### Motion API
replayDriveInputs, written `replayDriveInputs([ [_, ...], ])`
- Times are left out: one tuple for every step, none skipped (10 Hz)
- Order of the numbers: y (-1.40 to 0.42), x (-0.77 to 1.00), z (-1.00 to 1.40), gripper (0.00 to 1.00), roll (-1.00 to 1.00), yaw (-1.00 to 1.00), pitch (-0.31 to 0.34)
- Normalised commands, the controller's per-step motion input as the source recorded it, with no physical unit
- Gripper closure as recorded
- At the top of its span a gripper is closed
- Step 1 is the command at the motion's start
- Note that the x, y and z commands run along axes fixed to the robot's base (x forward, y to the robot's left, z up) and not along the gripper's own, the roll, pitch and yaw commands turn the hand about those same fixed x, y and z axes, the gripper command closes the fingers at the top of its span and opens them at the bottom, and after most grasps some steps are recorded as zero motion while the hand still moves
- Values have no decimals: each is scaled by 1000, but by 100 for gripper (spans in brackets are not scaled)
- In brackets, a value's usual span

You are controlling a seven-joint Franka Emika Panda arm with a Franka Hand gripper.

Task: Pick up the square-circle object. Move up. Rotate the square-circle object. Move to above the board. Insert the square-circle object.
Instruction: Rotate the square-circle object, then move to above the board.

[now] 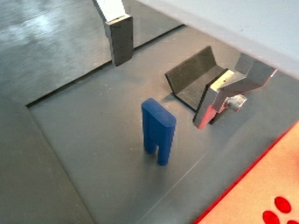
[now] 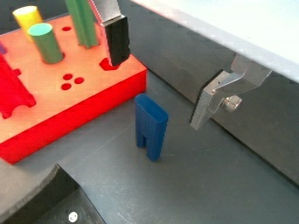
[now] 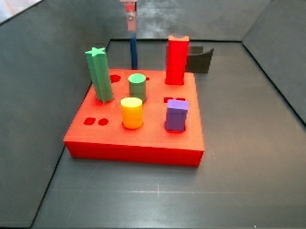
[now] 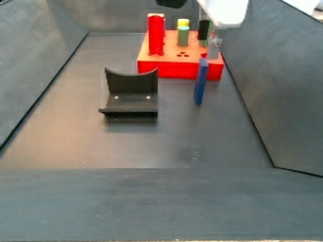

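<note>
No writing shows; the claw (image 4: pixel 210 40) hangs spread apart above the upright square-circle object (image 4: pixel 199 79) beside the board (image 3: pixel 143 134).

The board (image 3: pixel 138 143) is a thick red square slab on the dark worktop (image 3: pixel 251 179). On its top face stand a green star post (image 3: pixel 98 73), a green cylinder (image 3: pixel 138 87), a yellow cylinder (image 3: pixel 131 112), a purple block (image 3: pixel 177 114) and a tall red square post (image 3: pixel 177 59); small shaped holes show near the yellow cylinder. Behind the board, the slim blue square-circle object (image 3: pixel 132 52) stands upright on the worktop. My hand (image 3: pixel 131 12) hangs directly above it; my fingers are parted. The dark fixture (image 3: pixel 199 59) stands behind the board, beside the red post.
</note>
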Motion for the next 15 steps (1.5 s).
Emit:
replayDriveInputs([
  [0,0,-1000,0,-24,-167,32],
  [1,5,-1000,0,-24,-112,27],
  [4,29,-1000,0,-19,-65,-7],
  [7,33,-1000,0,-14,-49,-19],
  [9,31,-863,0,-11,-45,-24],
  [11,30,-759,0,-10,-43,-26],
  [14,29,-558,0,-6,-42,-24],
  [16,31,-408,0,-4,-42,-23],
  [19,37,-219,0,-1,-41,-22],
  [0,0,0,100,1,-41,-16],
  [50,83,1000,100,-329,-9,16],
  [50,79,1000,100,-331,-9,29],
  [50,72,1000,100,-333,-18,55],
  [50,71,1000,100,-332,-27,59],
  [50,69,1000,100,-330,-40,64],
])
